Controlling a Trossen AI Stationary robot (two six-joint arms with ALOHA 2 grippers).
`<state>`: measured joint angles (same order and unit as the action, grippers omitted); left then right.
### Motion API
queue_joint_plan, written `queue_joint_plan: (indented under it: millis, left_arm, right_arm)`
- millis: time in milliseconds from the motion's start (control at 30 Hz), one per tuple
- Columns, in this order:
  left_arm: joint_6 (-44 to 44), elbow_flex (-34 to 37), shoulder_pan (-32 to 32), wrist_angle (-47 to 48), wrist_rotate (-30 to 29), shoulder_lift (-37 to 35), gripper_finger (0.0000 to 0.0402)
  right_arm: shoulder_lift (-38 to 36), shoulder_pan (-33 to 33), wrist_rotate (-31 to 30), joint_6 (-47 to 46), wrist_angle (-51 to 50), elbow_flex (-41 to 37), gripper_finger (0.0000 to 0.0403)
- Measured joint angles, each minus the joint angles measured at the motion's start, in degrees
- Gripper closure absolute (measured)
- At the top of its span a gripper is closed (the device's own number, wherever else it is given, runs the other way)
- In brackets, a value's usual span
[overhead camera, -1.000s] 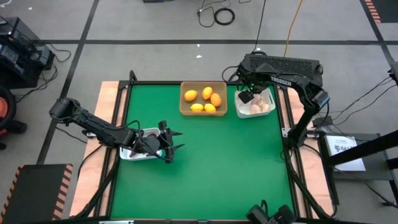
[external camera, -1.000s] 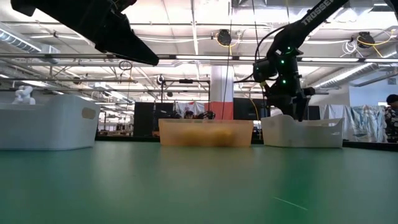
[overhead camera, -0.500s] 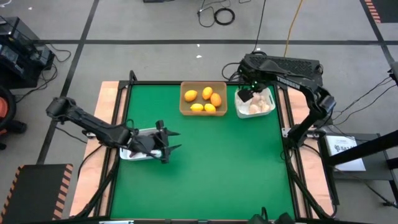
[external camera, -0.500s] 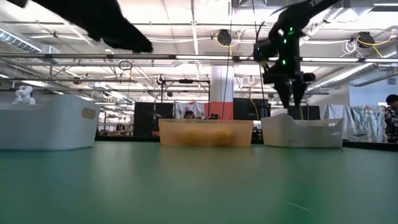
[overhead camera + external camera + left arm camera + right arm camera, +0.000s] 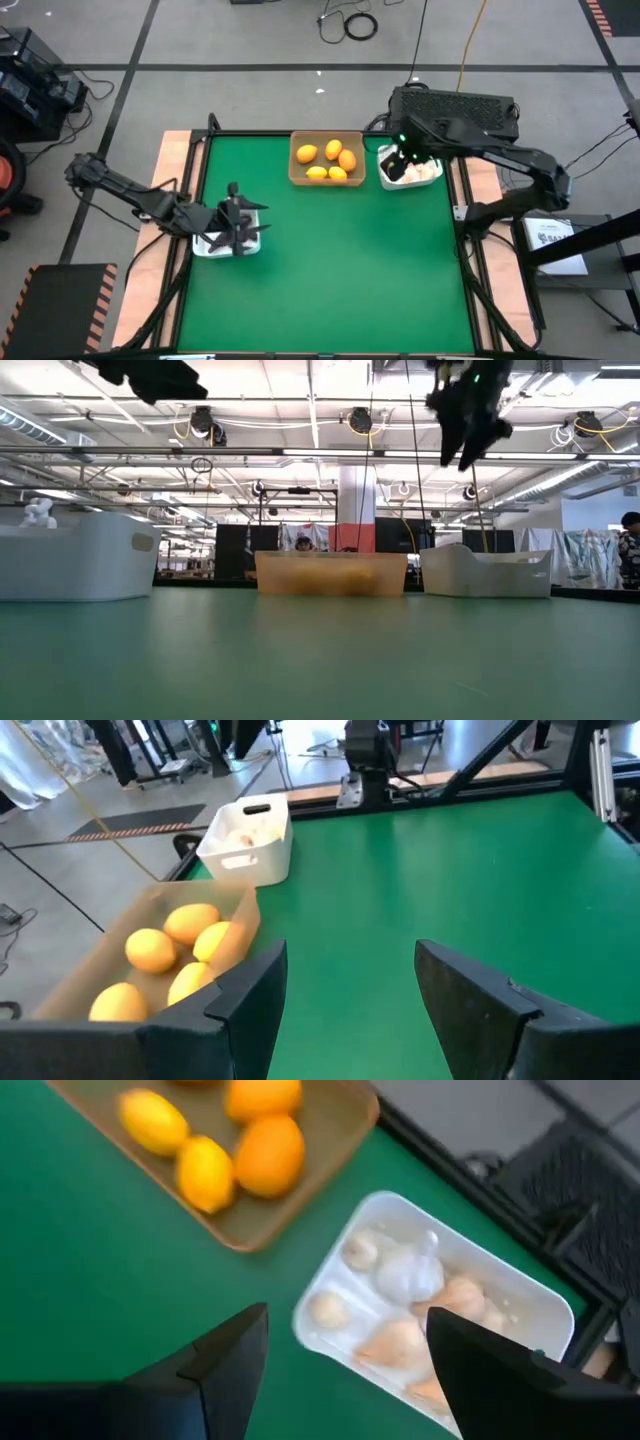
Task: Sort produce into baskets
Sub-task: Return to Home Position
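The tan basket (image 5: 327,158) at the table's far edge holds several orange and yellow fruits (image 5: 333,150). The right white basket (image 5: 412,170) beside it holds whitish garlic bulbs (image 5: 408,1273). The left white basket (image 5: 222,243) stands at the table's left edge; dark purple pieces show in it. My left gripper (image 5: 350,985) is open and empty above the left white basket (image 5: 246,216). My right gripper (image 5: 345,1345) is open and empty, high above the near left corner of the right white basket (image 5: 398,168).
The green table top (image 5: 340,260) lies bare between the baskets and the near edge. In the low view the three baskets (image 5: 330,573) stand in a row, and my right gripper (image 5: 468,450) hangs well above them.
My left gripper has gone toward the table's left edge and up, over the left white basket, and has turned. My right gripper has risen at a slant from the right white basket. The baskets and the produce have kept still.
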<state>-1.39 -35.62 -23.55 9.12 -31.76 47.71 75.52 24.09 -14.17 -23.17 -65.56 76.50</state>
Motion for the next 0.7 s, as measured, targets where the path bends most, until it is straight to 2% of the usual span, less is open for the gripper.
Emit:
queue_joint_plan:
  millis: [167,333,500,633,700]
  left_arm:
    - [0.86,1.70,0.00,1.25,0.73,-6.13,0.0173]
    - [1.72,7.97,0.00,-1.40,1.53,-14.42,0.0173]
    - [1.47,12.55,0.28,-2.50,1.59,-24.70,0.0173]
    - [0.34,14.50,1.44,-2.93,1.84,-31.73,0.0173]
    - [0.27,15.61,2.30,-2.54,1.89,-34.53,0.0173]
  right_arm:
    - [-6.48,-9.97,-5.45,-7.33,2.78,-3.72,0.0140]
    - [-13.63,-19.07,-8.62,-12.65,12.15,-15.18,0.0140]
    - [-19.96,-23.67,-8.27,-10.75,31.18,-29.31,0.0145]
    - [-24.26,-24.87,-7.72,-3.26,51.62,-39.74,0.0157]
    - [-25.64,-24.95,-5.00,1.38,63.90,-44.59,0.0166]
